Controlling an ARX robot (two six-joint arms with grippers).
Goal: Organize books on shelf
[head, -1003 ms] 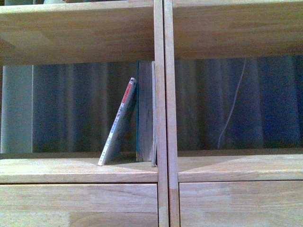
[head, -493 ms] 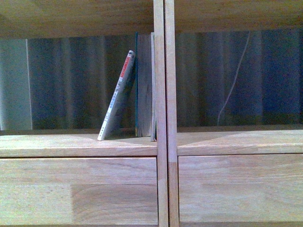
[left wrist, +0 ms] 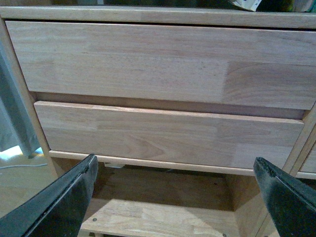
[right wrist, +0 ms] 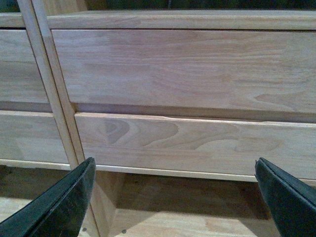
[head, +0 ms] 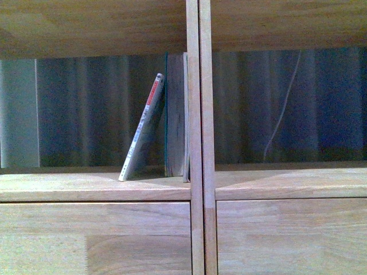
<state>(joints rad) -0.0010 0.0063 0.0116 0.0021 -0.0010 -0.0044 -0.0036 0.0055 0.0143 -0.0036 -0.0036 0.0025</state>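
In the front view a thin pale paperback [head: 143,130] with a red block near its top leans rightward against taller teal-edged, tan-paged books [head: 175,114]. These stand upright against the double central upright [head: 199,137] in the left cubby of the light-wood shelf [head: 94,188]. Neither arm shows in the front view. My left gripper [left wrist: 175,197] is open and empty, facing two flat drawer fronts [left wrist: 158,64] low on the shelf. My right gripper [right wrist: 175,197] is open and empty, facing drawer fronts [right wrist: 187,69] right of the central upright [right wrist: 52,89].
The right cubby [head: 287,109] holds no books; a thin pale cord [head: 281,114] hangs behind it. A pale panel [head: 18,114] stands at the left cubby's far left. Below the drawers an open bottom cubby [left wrist: 163,217] shows, also in the right wrist view [right wrist: 187,212].
The front view has shifted: the shelf first rose higher in the picture's frame, then dropped slightly. The books have not moved on the shelf.
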